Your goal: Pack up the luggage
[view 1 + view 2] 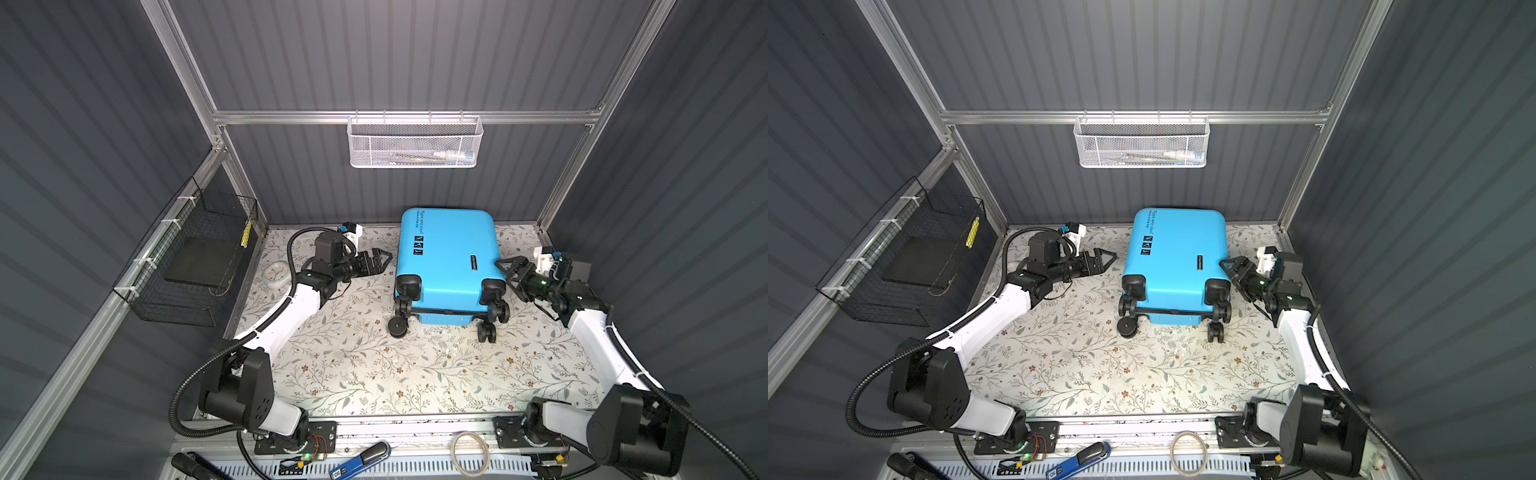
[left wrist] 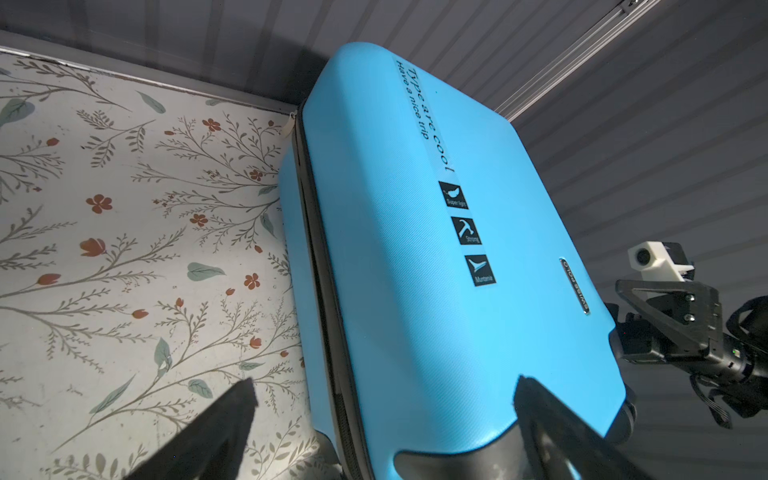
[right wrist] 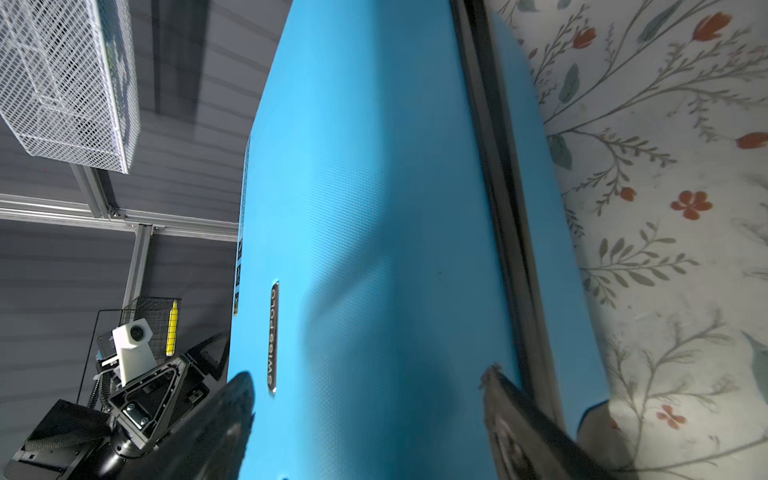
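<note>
Left arm (image 1: pixel 286 309), right arm (image 1: pixel 598 345): white links, black joints.
I see ribbed black conduit (image 1: pixel 174 401), white wrist-camera housings (image 2: pixel 652 259), screws on triangular black fingers (image 2: pixel 665 307).

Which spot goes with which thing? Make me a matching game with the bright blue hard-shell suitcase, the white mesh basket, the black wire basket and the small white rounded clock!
Things:
1. bright blue hard-shell suitcase
2. white mesh basket
3. black wire basket
4. small white rounded clock

Places:
A. hangs from the back rail
B. lies near the table's left edge
C. lies shut on the floral table, wheels toward the front
D. tied to the left side rail

Pairs: 1-C, 2-A, 3-D, 4-B
</note>
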`<action>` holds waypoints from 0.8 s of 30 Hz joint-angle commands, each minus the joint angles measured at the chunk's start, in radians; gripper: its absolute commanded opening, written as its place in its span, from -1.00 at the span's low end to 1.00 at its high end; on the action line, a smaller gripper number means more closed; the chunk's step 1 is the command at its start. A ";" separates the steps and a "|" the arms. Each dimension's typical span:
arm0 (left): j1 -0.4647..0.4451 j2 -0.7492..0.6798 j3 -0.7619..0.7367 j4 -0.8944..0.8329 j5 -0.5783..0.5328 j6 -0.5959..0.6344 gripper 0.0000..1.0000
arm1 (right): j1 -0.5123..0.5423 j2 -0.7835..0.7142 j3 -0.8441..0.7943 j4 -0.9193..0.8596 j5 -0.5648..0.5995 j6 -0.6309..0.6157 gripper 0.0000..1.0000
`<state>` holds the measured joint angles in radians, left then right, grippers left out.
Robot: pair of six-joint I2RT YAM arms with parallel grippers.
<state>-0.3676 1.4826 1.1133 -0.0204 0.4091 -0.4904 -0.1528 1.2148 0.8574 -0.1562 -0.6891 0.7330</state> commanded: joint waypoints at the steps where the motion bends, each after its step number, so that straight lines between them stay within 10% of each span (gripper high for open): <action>1: -0.001 -0.029 -0.036 0.008 -0.015 0.010 1.00 | 0.039 -0.012 0.047 0.007 -0.010 -0.012 0.73; 16: 0.006 -0.166 -0.130 -0.054 -0.140 0.038 1.00 | 0.333 -0.341 0.012 -0.485 0.625 -0.185 0.75; 24: 0.046 -0.206 -0.184 -0.042 -0.116 0.027 1.00 | 0.426 -0.385 -0.067 -0.522 0.697 -0.158 0.77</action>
<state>-0.3355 1.2999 0.9482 -0.0517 0.2874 -0.4755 0.2558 0.8383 0.8116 -0.6369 -0.0559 0.5758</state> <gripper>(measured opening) 0.998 0.886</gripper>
